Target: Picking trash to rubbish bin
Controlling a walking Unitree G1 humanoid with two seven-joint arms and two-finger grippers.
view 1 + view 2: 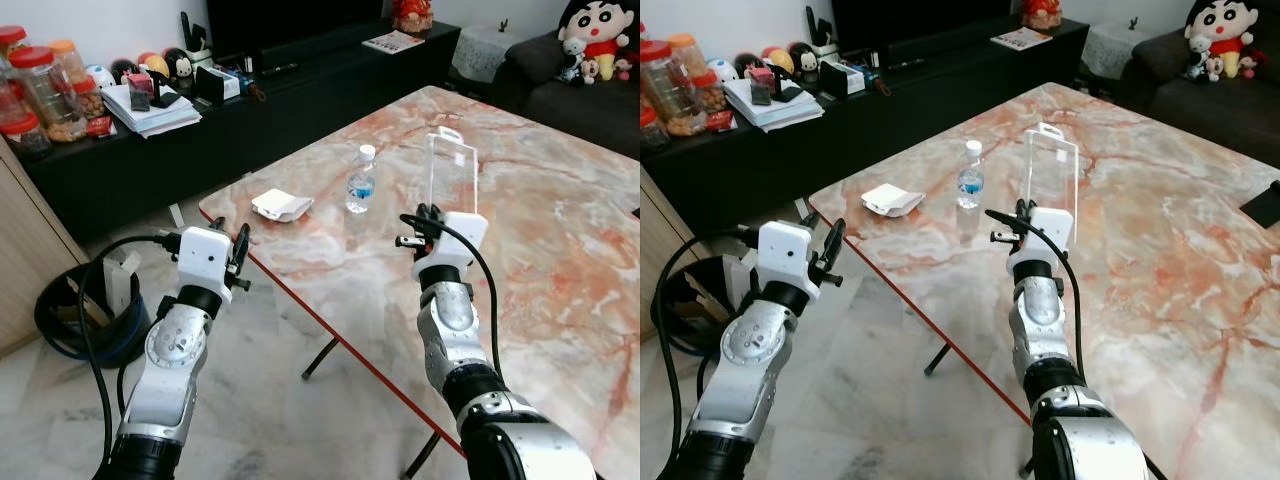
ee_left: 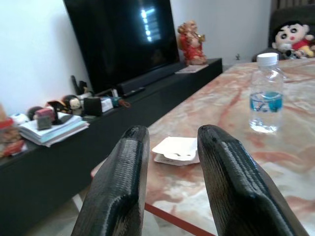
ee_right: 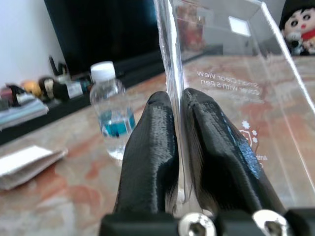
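Observation:
My right gripper [image 1: 432, 213] is shut on the lower edge of a clear plastic package [image 1: 452, 175], holding it upright above the marble table [image 1: 560, 250]. In the right wrist view the black fingers [image 3: 152, 142] pinch the clear sheet [image 3: 236, 98]. A small water bottle [image 1: 361, 182] stands near the table's left corner, and a white folded carton [image 1: 281, 206] lies beside it. My left gripper [image 1: 231, 245] is open, off the table's left edge and above the floor; it faces the carton [image 2: 177, 149]. A black rubbish bin [image 1: 70, 310] sits on the floor at the left.
A low black TV console [image 1: 250, 100] runs along the back wall with jars, a paper stack and small items. A dark sofa [image 1: 580, 80] with a plush doll stands at the back right. The table's red-edged rim [image 1: 330, 330] runs between my arms over tiled floor.

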